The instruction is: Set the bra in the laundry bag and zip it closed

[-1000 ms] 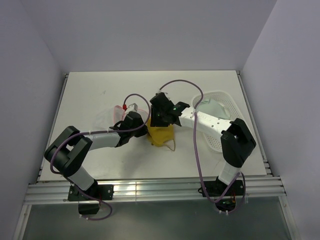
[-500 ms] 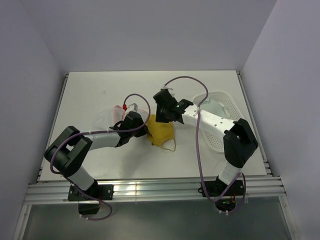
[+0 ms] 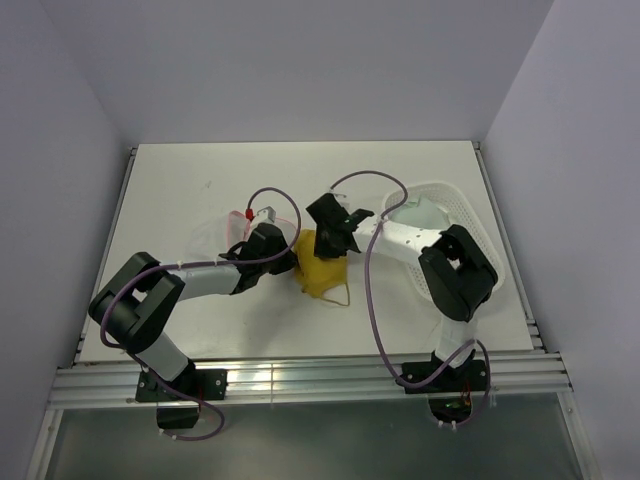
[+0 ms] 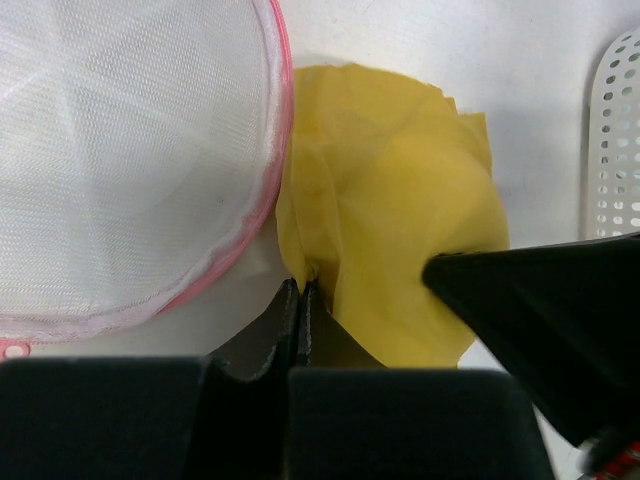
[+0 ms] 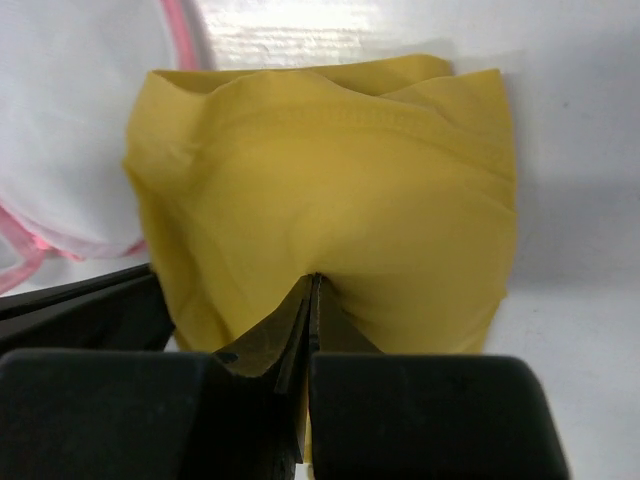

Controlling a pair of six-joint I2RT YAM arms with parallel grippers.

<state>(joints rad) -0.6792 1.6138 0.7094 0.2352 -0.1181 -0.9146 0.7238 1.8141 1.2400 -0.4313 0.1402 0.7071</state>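
Note:
The mustard-yellow bra [image 3: 322, 272] lies bunched on the table between both grippers. My left gripper [image 3: 292, 262] is shut on the bra's left edge, seen in the left wrist view [image 4: 303, 287] with the bra [image 4: 400, 210] spreading to the right. My right gripper [image 3: 333, 243] is shut on a pinch of the bra's fabric [image 5: 330, 180], its tips together [image 5: 313, 280]. The white mesh laundry bag [image 4: 120, 150] with its pink zipper rim lies just left of the bra. It is mostly hidden under my left arm in the top view [image 3: 236, 232], and its edge shows in the right wrist view [image 5: 70, 120].
A white perforated plastic basket [image 3: 455, 225] stands to the right and holds a pale mint-white garment [image 3: 420, 213]; its rim shows in the left wrist view [image 4: 615, 140]. The right gripper's black finger [image 4: 540, 300] crosses the left wrist view.
My right gripper came down onto the bra and closed on the fabric; the right elbow folded inward. My left arm has not moved.

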